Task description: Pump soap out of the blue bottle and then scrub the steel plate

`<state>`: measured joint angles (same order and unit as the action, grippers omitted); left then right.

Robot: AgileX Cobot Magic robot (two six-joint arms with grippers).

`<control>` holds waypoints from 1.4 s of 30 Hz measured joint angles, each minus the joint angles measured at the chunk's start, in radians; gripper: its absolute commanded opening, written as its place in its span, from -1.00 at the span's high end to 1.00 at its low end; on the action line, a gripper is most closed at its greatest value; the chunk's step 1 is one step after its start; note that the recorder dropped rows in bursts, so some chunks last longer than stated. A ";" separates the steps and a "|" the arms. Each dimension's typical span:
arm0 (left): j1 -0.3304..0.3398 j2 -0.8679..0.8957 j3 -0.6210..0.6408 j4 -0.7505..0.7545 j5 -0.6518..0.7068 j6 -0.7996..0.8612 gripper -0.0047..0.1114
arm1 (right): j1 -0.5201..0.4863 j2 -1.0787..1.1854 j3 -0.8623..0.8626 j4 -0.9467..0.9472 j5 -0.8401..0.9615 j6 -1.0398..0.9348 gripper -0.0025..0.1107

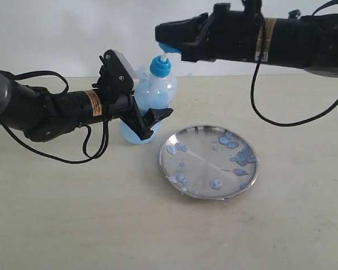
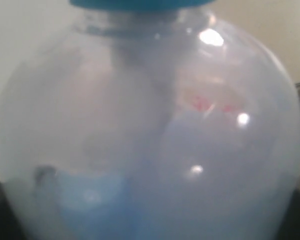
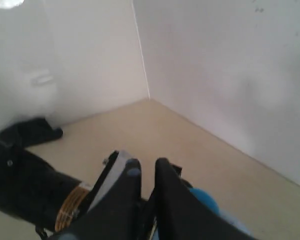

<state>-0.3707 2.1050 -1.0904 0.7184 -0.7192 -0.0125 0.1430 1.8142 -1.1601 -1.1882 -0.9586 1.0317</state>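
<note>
Nearest is the bare beige table (image 1: 101,225), with open room along the front and at both sides. Right of centre on it a round, shiny steel plate (image 1: 200,151) with a low raised rim lies flat. It holds pale blue soap (image 1: 240,160) in scattered blobs, thickest at its right and front-left.

Behind and left of the plate, near its rim but clear of it, stands a tall clear plastic bottle (image 1: 158,90) (image 2: 150,150), partly filled with light blue liquid. The left gripper (image 1: 145,121) pinches its lower body, one jaw on either side.

The right gripper (image 1: 168,40) (image 3: 146,167) has its jaws nearly pressed together, holding nothing. It sits atop the bright blue pump head (image 1: 164,49).

A white wall (image 1: 73,28) stands behind.
</note>
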 measured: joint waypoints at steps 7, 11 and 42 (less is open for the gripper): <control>0.000 0.000 -0.002 0.000 0.005 0.000 0.84 | 0.049 0.000 -0.002 -0.054 0.152 -0.004 0.94; 0.000 0.000 -0.002 0.000 0.007 0.000 0.84 | 0.049 0.000 -0.002 0.038 0.160 -0.140 0.94; 0.000 0.000 -0.002 0.015 -0.006 0.004 0.84 | 0.049 -0.156 0.070 -0.037 0.429 -0.026 0.96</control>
<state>-0.3707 2.1050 -1.0922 0.7337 -0.7257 -0.0088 0.1918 1.6582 -1.0903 -1.2253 -0.5297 1.0053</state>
